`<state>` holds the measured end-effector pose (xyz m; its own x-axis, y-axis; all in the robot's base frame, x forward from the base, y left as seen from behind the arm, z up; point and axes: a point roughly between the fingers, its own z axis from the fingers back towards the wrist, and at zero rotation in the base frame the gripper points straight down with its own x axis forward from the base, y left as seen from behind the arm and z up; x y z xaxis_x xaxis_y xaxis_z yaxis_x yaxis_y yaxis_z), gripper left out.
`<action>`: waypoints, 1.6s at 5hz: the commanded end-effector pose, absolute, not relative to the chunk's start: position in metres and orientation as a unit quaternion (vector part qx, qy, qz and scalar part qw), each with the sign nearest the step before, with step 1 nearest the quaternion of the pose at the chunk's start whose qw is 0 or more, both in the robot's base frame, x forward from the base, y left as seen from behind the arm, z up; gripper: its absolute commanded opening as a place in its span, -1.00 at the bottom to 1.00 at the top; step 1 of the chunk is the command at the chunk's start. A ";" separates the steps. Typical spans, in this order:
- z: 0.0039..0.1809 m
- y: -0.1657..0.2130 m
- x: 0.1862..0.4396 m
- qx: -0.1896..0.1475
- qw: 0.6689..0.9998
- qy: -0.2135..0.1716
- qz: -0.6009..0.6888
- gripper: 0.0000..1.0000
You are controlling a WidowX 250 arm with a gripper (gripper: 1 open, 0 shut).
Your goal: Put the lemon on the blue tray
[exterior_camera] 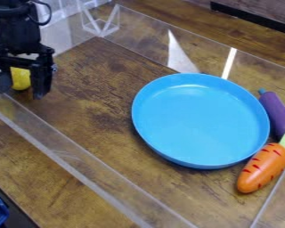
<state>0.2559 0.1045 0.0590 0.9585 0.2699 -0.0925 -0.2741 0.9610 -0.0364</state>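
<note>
To the right of your work area you have an orange toy carrot with dark stripes and a green top [264, 167], lying slanted, its green end uppermost in the view. Just beyond it you will note a long dark-purple toy eggplant [277, 116], also slanted. Both rest on your brown wood-grain tabletop [103, 98]. Along your left side runs a clear, see-through plastic barrier [74, 160]. In the lower left corner you can observe a dark-blue object [0, 212], cut off by the frame; its identity cannot be determined.
</note>
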 end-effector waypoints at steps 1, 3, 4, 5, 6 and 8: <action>0.067 0.091 0.262 -0.030 0.989 0.016 0.145 1.00; 0.077 0.100 0.268 -0.049 0.975 0.002 0.216 1.00; 0.068 0.110 0.271 -0.062 0.979 0.001 0.194 1.00; 0.058 0.117 0.273 -0.074 0.983 0.001 0.167 1.00; 0.051 0.127 0.277 -0.084 0.986 -0.004 0.146 1.00; 0.048 0.106 0.284 -0.080 0.990 -0.004 0.118 1.00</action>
